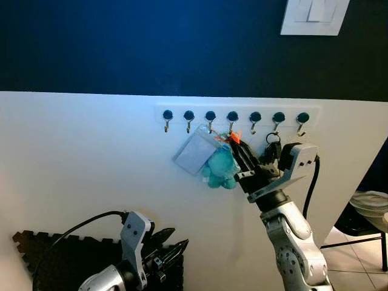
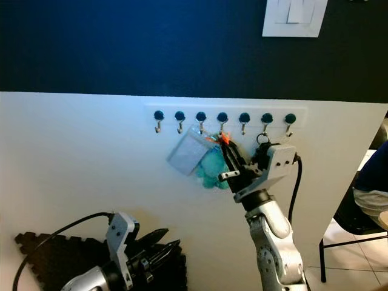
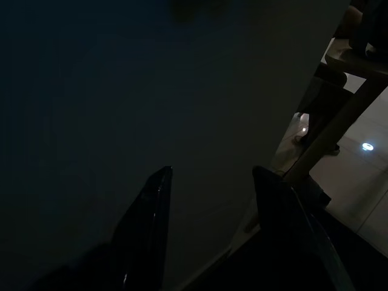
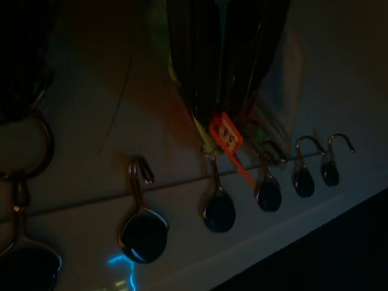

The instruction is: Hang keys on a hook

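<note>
Where right claw (image 1: 235,142) meets hook (image 1: 232,119), keys hidden

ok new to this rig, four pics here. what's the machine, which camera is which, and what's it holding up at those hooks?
It is a humanoid robot with two silver arms, each ending in a hand of two long black fingers. The two bright pictures come from a stereo camera on its head, facing a white wall panel with a white rail of seven dark-knobbed metal hooks. The two dark pictures come from cameras on the wrists, looking along each hand's fingers.

The right hand is raised to the rail, just below the fourth hook from the left, pinching an orange tag. A pale blue card holder and a teal plush toy hang beside it. Whether the bunch is already on a hook, I cannot tell. A dark key ring hangs further right.

The left hand sits low, open and empty.
</note>
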Tool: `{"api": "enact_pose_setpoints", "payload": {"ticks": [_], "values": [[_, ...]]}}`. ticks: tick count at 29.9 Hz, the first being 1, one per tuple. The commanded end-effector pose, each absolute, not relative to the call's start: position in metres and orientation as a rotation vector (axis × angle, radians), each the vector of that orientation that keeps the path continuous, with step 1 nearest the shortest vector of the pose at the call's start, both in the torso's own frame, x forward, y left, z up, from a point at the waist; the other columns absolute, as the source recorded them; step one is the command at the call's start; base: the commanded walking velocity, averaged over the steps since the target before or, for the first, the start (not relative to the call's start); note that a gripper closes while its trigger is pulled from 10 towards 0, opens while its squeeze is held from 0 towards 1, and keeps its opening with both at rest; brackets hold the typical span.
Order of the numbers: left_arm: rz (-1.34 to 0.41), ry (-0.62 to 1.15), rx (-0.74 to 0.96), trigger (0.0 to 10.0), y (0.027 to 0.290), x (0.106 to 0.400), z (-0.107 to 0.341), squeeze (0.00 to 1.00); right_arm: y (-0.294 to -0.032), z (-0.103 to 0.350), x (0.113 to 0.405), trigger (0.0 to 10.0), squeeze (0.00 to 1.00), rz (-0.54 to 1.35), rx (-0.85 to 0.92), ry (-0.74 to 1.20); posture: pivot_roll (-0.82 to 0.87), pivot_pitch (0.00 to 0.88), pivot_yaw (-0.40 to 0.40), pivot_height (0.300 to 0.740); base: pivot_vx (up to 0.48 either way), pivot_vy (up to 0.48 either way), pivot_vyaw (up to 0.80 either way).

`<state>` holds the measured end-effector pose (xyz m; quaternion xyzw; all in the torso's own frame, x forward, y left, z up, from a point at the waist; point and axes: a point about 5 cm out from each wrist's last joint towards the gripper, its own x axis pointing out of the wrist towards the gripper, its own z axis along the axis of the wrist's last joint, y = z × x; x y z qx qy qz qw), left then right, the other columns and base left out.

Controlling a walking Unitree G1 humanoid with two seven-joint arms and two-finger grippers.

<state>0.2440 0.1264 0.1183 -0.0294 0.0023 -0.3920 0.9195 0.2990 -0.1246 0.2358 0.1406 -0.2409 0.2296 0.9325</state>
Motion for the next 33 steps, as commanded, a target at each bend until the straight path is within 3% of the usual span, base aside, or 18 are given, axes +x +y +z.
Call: {"api": "enact_pose_setpoints", "payload": {"ticks": [1,33], "values": [[-0.810,0.016,-0.048,10.0,0.127,0.241,0.117,0.00,-0.122,0.226,0.298,10.0,0.00,0.478,0.295,-0.438,0.09,0.049,0.002,0.740,0.000,0.000,0.00],[-0.797,0.006,-0.041,10.0,0.130,0.243,0.119,0.00,-0.072,0.257,0.274,10.0,0.00,0.726,0.341,-0.565,0.09,0.047,0.002,0.740,0.000,0.000,0.00]]}}
